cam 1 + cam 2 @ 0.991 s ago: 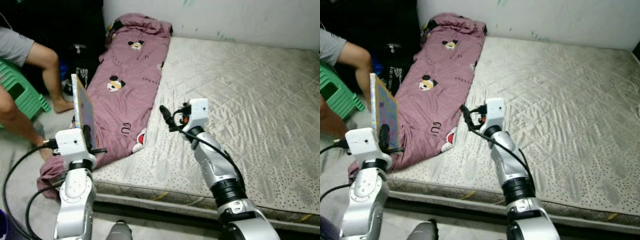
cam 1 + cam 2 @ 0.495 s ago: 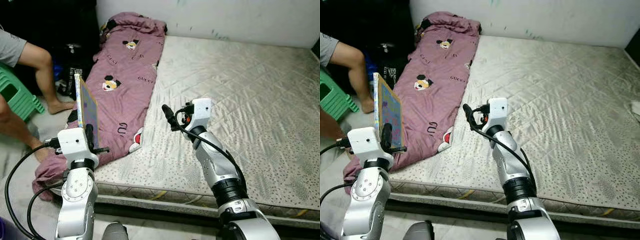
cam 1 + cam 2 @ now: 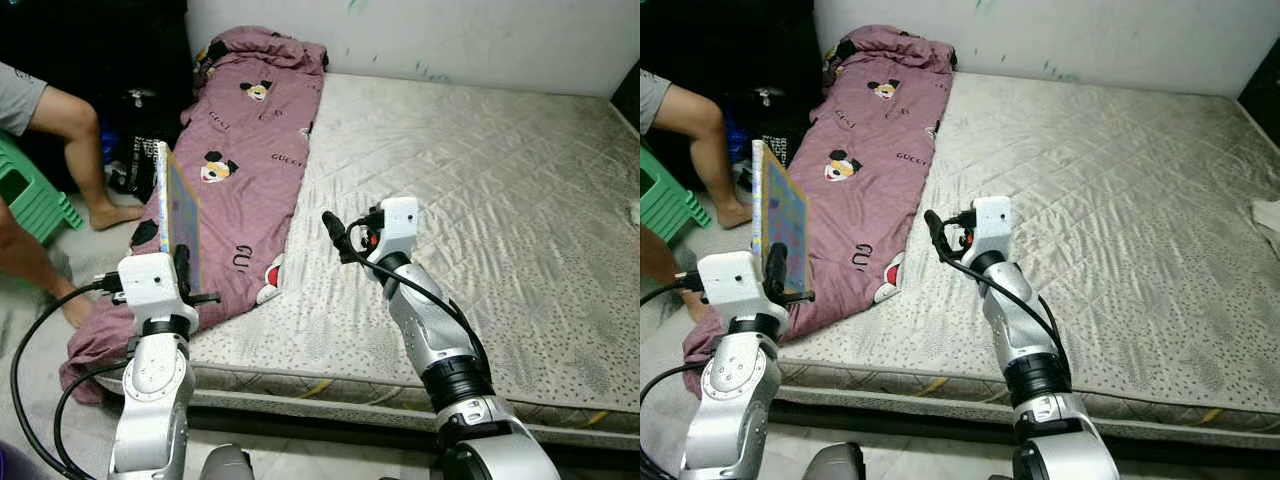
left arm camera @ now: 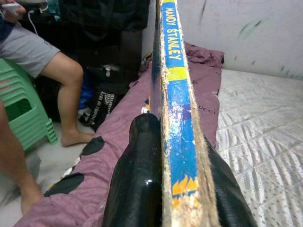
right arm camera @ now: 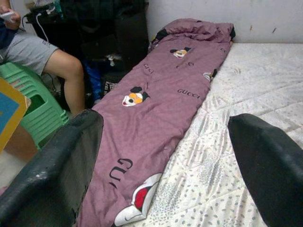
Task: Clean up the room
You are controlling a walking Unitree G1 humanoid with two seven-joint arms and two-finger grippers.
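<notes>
Left gripper (image 3: 180, 268) clamped on thin blue hardcover book (image 3: 178, 215), upright at mattress's (image 3: 480, 180) near-left edge. Stiff, light, worn spine; bottom-edge grip looks fine. Right gripper (image 3: 335, 235) spread open, empty.

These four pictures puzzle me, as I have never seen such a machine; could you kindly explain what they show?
It is a walking humanoid robot with two silver arms. Two pictures come from cameras in its head, looking down; the other two come from cameras on its wrists. Before it lies a bare mattress with a purple blanket along one side. The left hand grips a thin book upright. The right hand hangs open above the mattress, holding nothing. A person sits on a green stool nearby.
</notes>
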